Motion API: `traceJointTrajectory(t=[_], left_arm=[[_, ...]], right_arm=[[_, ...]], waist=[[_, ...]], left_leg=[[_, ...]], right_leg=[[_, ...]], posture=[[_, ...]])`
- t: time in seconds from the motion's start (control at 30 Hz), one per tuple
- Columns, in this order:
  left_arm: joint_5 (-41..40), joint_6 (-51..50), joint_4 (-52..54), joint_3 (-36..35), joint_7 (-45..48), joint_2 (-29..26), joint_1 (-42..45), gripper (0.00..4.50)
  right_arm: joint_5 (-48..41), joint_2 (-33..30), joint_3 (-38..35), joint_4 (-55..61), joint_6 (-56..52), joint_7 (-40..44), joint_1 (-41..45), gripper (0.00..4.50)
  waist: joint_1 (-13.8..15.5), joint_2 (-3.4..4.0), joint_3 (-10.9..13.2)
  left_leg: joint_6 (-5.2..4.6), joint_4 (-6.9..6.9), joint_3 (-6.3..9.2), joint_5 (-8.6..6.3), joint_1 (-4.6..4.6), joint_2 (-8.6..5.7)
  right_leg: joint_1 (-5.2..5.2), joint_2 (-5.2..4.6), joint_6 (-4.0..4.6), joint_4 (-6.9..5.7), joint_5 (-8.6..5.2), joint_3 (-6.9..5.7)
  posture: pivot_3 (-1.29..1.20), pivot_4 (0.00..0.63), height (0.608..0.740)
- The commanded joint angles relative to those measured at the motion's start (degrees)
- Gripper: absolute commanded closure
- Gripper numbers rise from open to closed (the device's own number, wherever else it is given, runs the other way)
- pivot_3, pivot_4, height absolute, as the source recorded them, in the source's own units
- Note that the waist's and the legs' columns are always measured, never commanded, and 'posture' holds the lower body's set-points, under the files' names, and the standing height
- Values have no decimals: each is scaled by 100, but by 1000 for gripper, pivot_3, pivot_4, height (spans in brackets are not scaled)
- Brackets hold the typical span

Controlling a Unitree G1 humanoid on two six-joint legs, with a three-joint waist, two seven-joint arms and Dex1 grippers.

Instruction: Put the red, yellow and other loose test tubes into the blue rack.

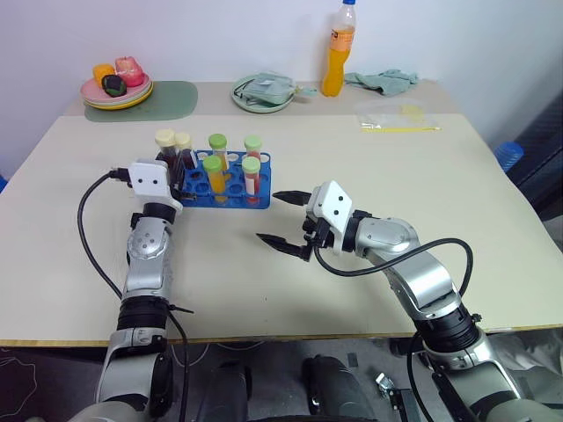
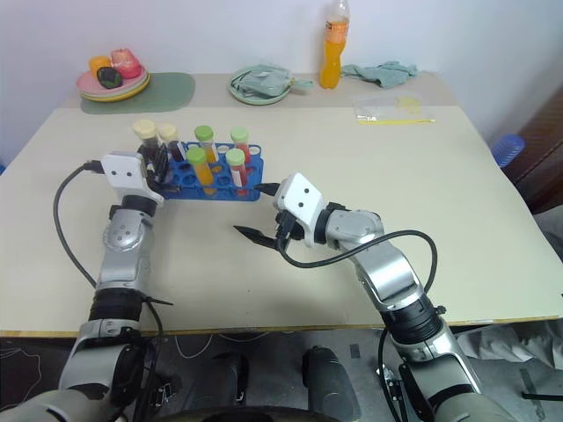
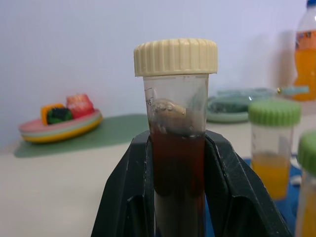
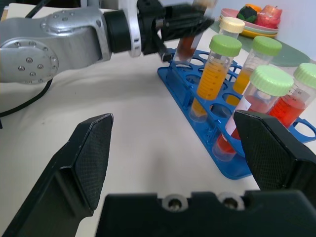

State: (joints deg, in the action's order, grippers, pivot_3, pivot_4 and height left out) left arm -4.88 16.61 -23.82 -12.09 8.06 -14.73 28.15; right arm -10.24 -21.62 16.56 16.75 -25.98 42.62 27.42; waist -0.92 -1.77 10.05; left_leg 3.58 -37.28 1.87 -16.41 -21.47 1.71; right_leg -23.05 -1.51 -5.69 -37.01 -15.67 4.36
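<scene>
The blue rack (image 1: 230, 200) stands on the table with several green-capped tubes (image 1: 212, 164) of orange and red liquid upright in it. A cream-capped tube (image 1: 182, 139) stands at its far left corner. My left gripper (image 1: 174, 176) is shut on another cream-capped tube (image 3: 175, 148) of dark red-brown liquid. It holds that tube upright at the rack's left end, and I cannot tell whether the tube's foot is in a hole. My right gripper (image 1: 266, 215) hangs open and empty just right of the rack, fingers (image 4: 91, 158) spread wide.
Along the back of the table are a plate of toy fruit (image 1: 116, 90) on a green mat (image 1: 171, 101), a green plate (image 1: 262, 92), an orange drink bottle (image 1: 339, 53), a cloth (image 1: 383, 81) and a clear bag (image 1: 396, 116).
</scene>
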Motion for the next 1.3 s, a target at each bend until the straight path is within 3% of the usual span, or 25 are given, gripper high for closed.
traceJointTrajectory(t=[0.03, 0.8, 0.97, 1.1, 1.23, 1.3], left_arm=[[-142, 158, -26, 20, 121, 46, 105, 3732], [-83, 856, -993, 48, 85, 141, 356, 3732], [-389, 601, -451, -50, 226, 155, 89, 1475], [-814, -103, 944, -132, 590, -98, -689, 1475], [-1478, -1353, 2729, -248, 1198, -755, -1925, 1475], [-1883, -2089, 3330, -532, 1654, -1365, -2638, 1475]], right_arm=[[-25, -21, -97, 270, 20, -52, 8, 179], [-73, -131, -89, 348, -8, -26, -58, 179], [-118, -268, -228, 390, -24, 4, -100, 179], [-350, -501, -712, 390, -166, 50, -105, 179], [-844, -1014, -1589, 297, -427, 259, -330, 179], [-988, -1392, -2034, 161, -505, 401, -569, 179]], waist=[[0, 0, 0], [12, 0, 0], [8, 0, 0], [-23, 1, 0], [-78, 4, 1], [-46, 3, 1]], left_leg=[[0, 0, 0, 0, 0, 0], [0, 0, 1, 0, 1, -1], [0, 0, 2, 0, 1, 0], [0, 6, 1, 0, 3, 4], [0, 18, -1, 0, 5, 8], [0, 16, 1, 0, 4, 8]], right_leg=[[0, 0, 0, 0, 0, 0], [2, 1, 0, 0, 0, -2], [2, 1, 0, 1, 0, -2], [0, 2, 0, -1, 0, 0], [-2, -1, 2, -3, -2, 4], [-1, -1, 4, 0, -3, 2]], posture=[[0, 150, 740], [0, 150, 740], [0, 150, 740], [0, 150, 740], [0, 150, 740], [0, 150, 740]])
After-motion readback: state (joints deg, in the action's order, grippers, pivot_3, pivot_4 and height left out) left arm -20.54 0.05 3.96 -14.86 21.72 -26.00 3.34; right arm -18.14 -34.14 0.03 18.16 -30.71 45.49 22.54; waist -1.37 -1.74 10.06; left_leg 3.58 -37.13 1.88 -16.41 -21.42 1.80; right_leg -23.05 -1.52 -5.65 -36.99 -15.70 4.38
